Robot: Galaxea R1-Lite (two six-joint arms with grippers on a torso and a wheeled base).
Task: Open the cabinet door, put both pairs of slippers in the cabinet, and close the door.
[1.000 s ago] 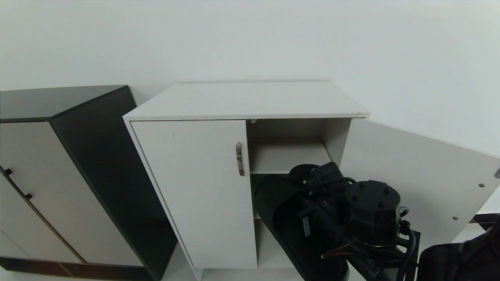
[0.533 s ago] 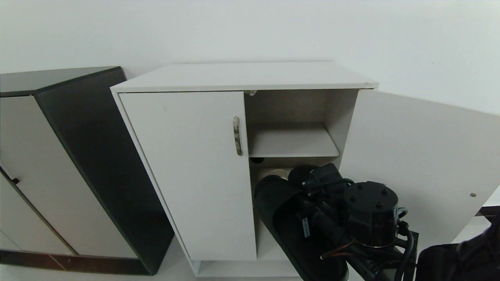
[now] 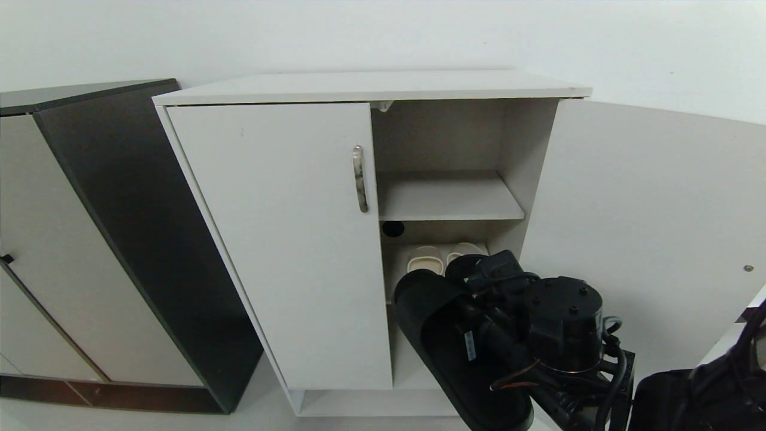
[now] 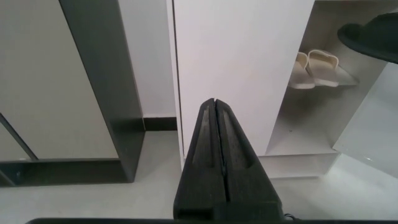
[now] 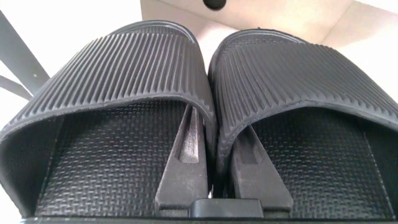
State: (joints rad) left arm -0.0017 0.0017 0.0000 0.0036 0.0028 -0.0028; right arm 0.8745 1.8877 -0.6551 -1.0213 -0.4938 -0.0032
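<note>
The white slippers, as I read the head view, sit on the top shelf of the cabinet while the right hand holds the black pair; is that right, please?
Not quite. The white slippers lie one level below the top shelf, as the head view shows. The right hand does hold the black pair.

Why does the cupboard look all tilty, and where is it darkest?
Head view: the lens, looking down, bends the white cabinet, so its sides splay upward; the top compartment is shadowed. Left wrist view: the cream slippers sit in even light. Right wrist view: the black slippers look huge, being close, against a bright background.
</note>
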